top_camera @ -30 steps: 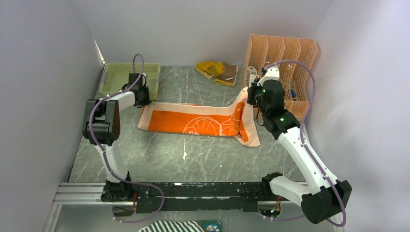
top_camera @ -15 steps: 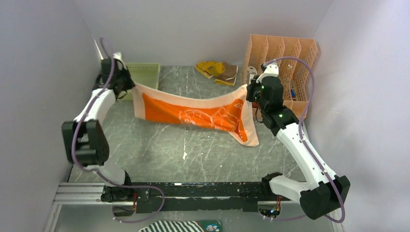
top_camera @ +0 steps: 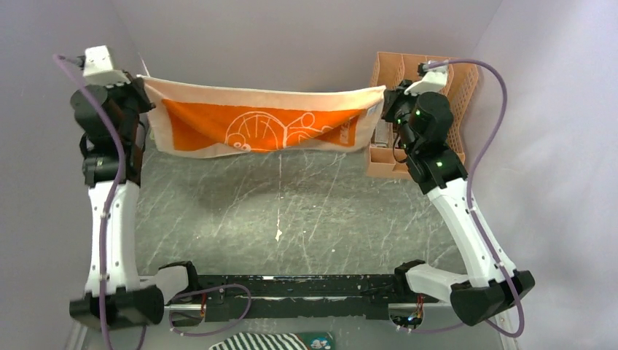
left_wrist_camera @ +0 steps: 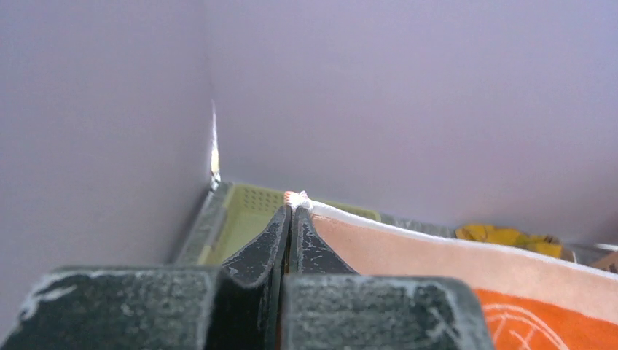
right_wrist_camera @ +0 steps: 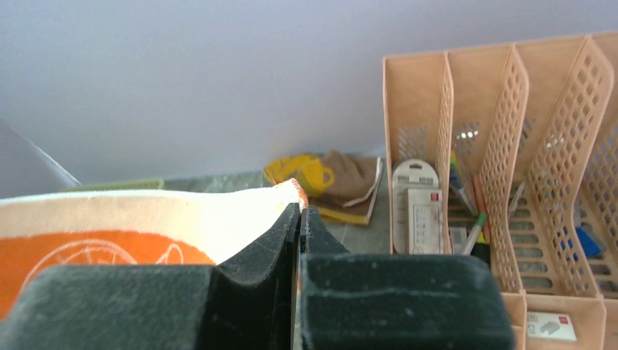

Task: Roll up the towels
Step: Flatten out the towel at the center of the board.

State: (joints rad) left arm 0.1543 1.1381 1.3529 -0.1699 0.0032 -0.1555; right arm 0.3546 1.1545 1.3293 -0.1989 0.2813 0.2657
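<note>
Hanging well up off the grey table (top_camera: pixel 291 219), the orange towel (top_camera: pixel 262 124) is stretched out between both arms like a banner, white cartoon print facing the top camera. Its top left corner is pinched tight in the left gripper (left_wrist_camera: pixel 290 208), and the top right one in the right gripper (right_wrist_camera: pixel 300 213). Back by the wall, the yellow towel (right_wrist_camera: pixel 313 175) lies crumpled just beside the peach file rack (right_wrist_camera: pixel 510 146). A green tray (left_wrist_camera: pixel 248 215) sits in the far left corner.

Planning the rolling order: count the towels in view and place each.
2. The orange towel hangs stretched between the left tool and right tool. The yellow towel lies by the back wall, beside the rack. More may be hidden.
</note>
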